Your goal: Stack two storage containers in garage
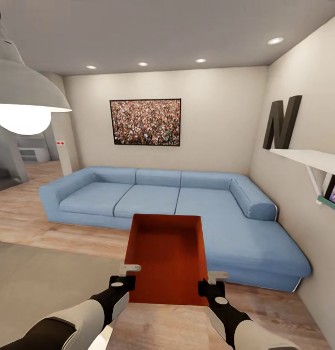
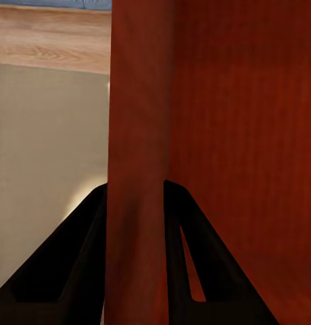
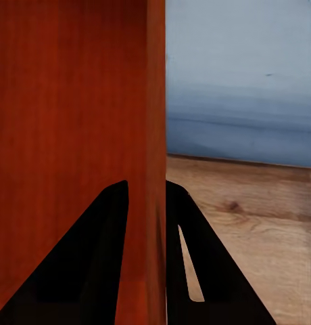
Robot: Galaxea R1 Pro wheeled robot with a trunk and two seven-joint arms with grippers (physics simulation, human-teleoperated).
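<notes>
At the far left a large white pendant lamp (image 1: 22,99) is cut off by the frame edge, and behind it an opening to another room shows pale shelving too small to make out. On the near left, the left gripper (image 1: 130,268) pinches the left wall of a storage container (image 1: 168,258); in the left wrist view its two dark fingers (image 2: 67,261) sit one on each side of that wall, touching it, over a beige rug (image 2: 47,149). Both forearms run off the near edge of the head view. The container is a plain red-orange box with straight sides and no lid, held level between the two grippers in the middle of the living room, above light wood planks (image 1: 21,214); its underside and near wall are hidden. Behind it a blue corner sofa (image 1: 152,197) runs along the far wall, its near middle edge covered by the box, with a framed crowd picture (image 1: 145,122) above. The right gripper (image 1: 218,277) clamps the right wall of the box likewise, one finger (image 3: 81,257) inside and one outside. At the right, a dark letter N (image 1: 282,122) stands on a white shelf (image 1: 313,159) that the frame cuts off.
</notes>
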